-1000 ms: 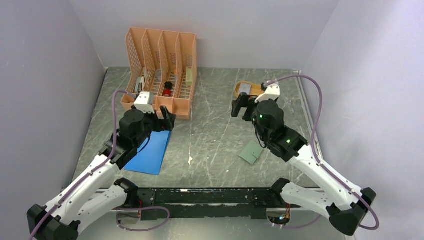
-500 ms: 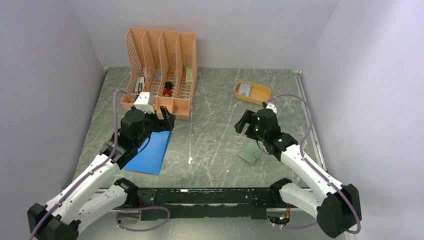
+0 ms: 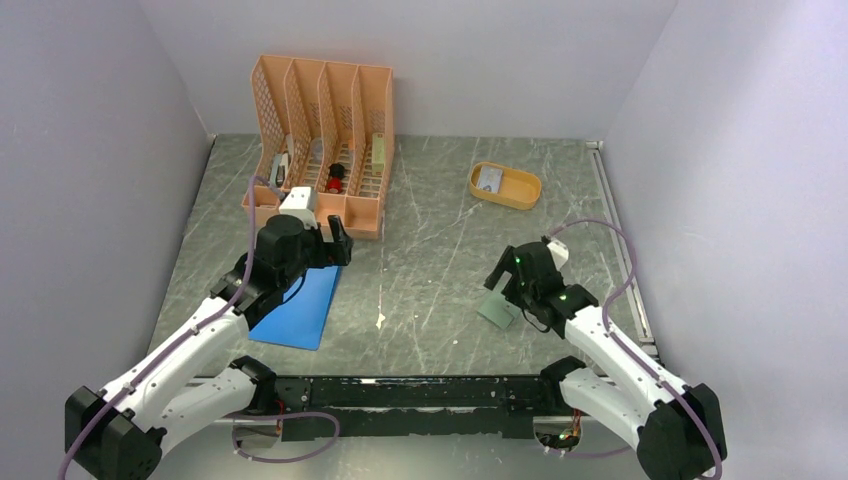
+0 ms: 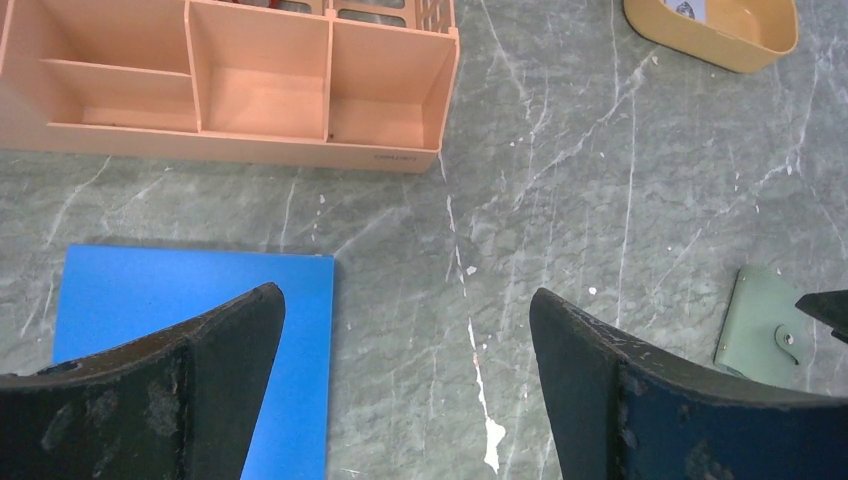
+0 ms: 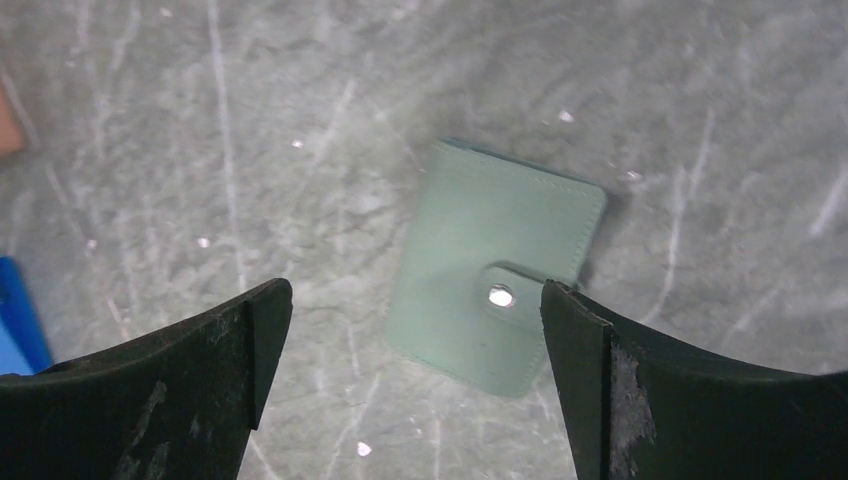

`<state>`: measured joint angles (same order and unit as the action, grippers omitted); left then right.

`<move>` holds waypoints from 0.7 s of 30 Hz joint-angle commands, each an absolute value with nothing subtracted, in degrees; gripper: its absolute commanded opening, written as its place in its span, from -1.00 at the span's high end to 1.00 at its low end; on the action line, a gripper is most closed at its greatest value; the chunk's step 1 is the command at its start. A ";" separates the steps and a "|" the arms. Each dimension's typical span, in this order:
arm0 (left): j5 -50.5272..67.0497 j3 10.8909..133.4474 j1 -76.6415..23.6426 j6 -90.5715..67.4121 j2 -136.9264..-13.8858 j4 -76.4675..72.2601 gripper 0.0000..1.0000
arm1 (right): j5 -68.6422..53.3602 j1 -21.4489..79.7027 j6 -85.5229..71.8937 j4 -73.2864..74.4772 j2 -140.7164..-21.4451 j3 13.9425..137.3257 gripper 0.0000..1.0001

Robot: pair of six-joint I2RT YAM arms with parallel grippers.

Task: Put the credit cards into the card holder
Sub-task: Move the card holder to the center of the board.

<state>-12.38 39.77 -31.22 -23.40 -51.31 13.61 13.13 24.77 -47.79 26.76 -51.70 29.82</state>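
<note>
The card holder (image 3: 494, 311) is a closed sage-green wallet with a snap tab, lying flat at the table's right of middle. My right gripper (image 3: 503, 284) hovers just above it, open and empty. In the right wrist view the card holder (image 5: 495, 265) lies below and between the spread fingertips, toward the right finger (image 5: 600, 360); the right gripper (image 5: 415, 295) touches nothing. The credit cards (image 3: 489, 178) lie in the yellow tray (image 3: 520, 192) at the back right. My left gripper (image 3: 336, 243) is open and empty over the blue pad's far corner. The left wrist view shows the card holder (image 4: 765, 325) at its right edge.
An orange desk organizer (image 3: 325, 140) with small items stands at the back left, close behind my left gripper. The blue pad (image 3: 298, 305) lies flat at the near left. Walls close off the table on three sides.
My right arm pulled back from the yellow tray toward the near side and came down over the card holder. My left gripper came down a little.
</note>
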 commanded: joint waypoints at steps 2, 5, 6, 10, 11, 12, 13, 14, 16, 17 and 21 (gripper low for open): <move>-10.81 42.15 -31.55 -24.01 -51.19 13.74 -0.93 | 15.04 23.44 -51.35 30.42 -49.94 26.78 -1.00; -10.27 41.85 -31.56 -23.99 -50.82 13.37 -0.93 | 13.59 22.68 -51.46 29.45 -50.45 25.25 -1.00; -10.16 41.84 -31.55 -23.99 -50.81 13.36 -0.93 | 12.94 22.67 -51.23 28.99 -50.78 25.15 -1.00; -9.74 41.91 -31.58 -24.04 -50.93 13.43 -0.93 | 11.28 22.58 -50.73 27.52 -52.98 24.96 -1.00; -9.69 41.92 -31.59 -24.09 -50.93 13.52 -0.93 | 10.73 22.57 -50.71 27.09 -53.48 24.84 -1.00; -9.75 41.90 -31.59 -24.13 -50.97 13.49 -0.93 | 10.09 22.56 -50.67 26.51 -53.78 24.53 -1.00; -9.67 41.84 -31.58 -24.11 -50.98 13.45 -0.93 | 9.43 22.54 -50.63 25.86 -54.01 24.14 -1.00; -9.56 41.84 -31.62 -24.10 -50.98 13.37 -0.93 | 8.66 22.57 -50.44 25.05 -54.19 23.83 -0.99; -9.20 41.84 -31.61 -24.13 -51.13 13.29 -0.93 | 7.48 22.53 -50.15 24.01 -55.00 23.41 -0.98; -9.01 41.84 -31.64 -24.09 -51.22 13.27 -0.93 | 7.21 22.58 -49.77 23.57 -55.54 23.38 -0.97; -8.31 41.90 -31.56 -24.09 -51.73 13.10 -0.93 | 5.15 22.66 -48.71 21.53 -57.04 22.83 -0.91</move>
